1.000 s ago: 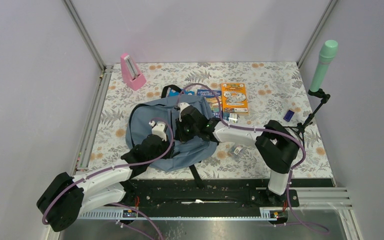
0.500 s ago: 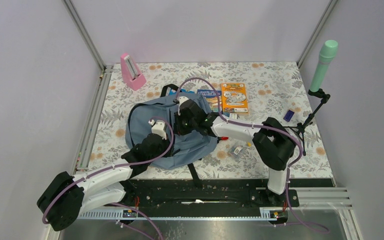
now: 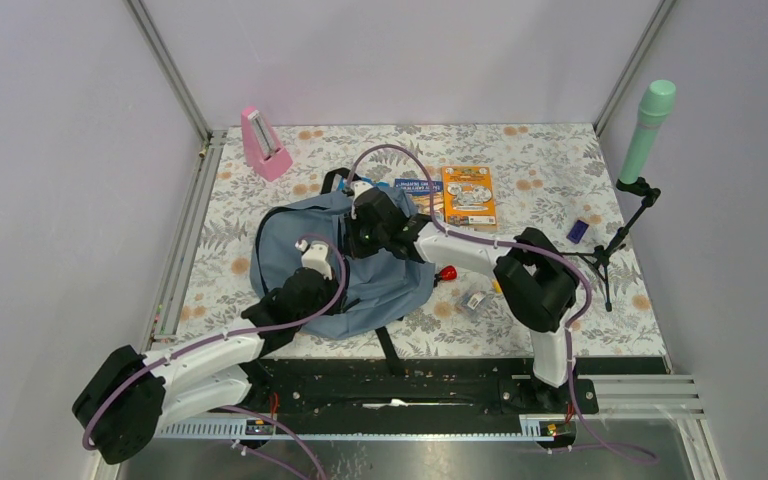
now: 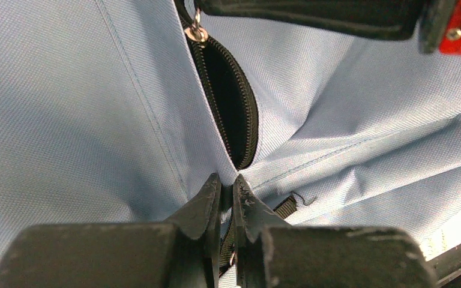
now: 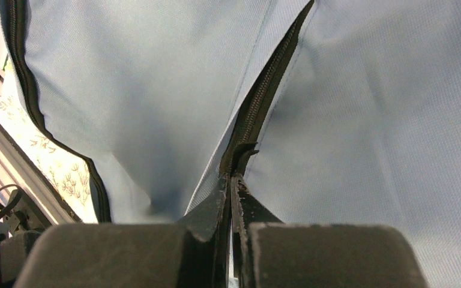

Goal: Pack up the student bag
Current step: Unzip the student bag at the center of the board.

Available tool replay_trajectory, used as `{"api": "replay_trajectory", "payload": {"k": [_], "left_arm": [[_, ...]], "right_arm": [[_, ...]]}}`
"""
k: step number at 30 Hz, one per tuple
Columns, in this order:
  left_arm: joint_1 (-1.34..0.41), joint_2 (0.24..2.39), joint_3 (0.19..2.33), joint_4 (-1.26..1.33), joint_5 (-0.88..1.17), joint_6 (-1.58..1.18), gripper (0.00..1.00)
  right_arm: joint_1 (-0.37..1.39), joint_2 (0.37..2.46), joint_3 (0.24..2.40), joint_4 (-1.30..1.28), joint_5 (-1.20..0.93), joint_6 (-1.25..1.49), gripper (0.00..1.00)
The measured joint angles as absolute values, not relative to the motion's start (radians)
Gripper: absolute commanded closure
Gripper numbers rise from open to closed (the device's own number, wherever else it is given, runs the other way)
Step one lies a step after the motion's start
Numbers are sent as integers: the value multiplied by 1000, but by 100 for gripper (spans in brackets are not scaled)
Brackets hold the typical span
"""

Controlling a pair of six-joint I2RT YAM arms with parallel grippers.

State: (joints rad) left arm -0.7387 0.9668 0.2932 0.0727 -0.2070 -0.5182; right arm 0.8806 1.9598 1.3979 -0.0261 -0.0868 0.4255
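The student bag (image 3: 300, 245) lies flat in the middle of the floral table, grey-blue with black straps. My left gripper (image 3: 305, 290) is at the bag's near edge. In the left wrist view it (image 4: 228, 183) is shut on the bag's fabric, at the near end of a zipper (image 4: 231, 114) that gapes open. My right gripper (image 3: 363, 222) is over the bag's far part. In the right wrist view it (image 5: 231, 180) is shut on the black zipper pull (image 5: 240, 153). Beyond the pull, the zipper track (image 5: 270, 78) is still joined.
An orange book (image 3: 468, 196) and a blue book (image 3: 418, 190) lie just beyond the bag. A small red object (image 3: 447, 272) and small packets (image 3: 475, 300) sit right of it. Also here: a pink metronome (image 3: 263, 145) at the far left, a small blue item (image 3: 577, 231), and a green microphone (image 3: 648, 125) on a stand.
My right gripper has moved away from me across the bag with the zipper pull. The small red object has come into view beside the bag. The left gripper has stayed put.
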Motion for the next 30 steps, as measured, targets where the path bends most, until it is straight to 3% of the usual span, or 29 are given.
{"api": "replay_trajectory", "payload": {"k": [30], "left_arm": [[-741,942,293,47,-216,-529,100]], "right_arm": [[846,2086,1628,-92,21,366,100]]}}
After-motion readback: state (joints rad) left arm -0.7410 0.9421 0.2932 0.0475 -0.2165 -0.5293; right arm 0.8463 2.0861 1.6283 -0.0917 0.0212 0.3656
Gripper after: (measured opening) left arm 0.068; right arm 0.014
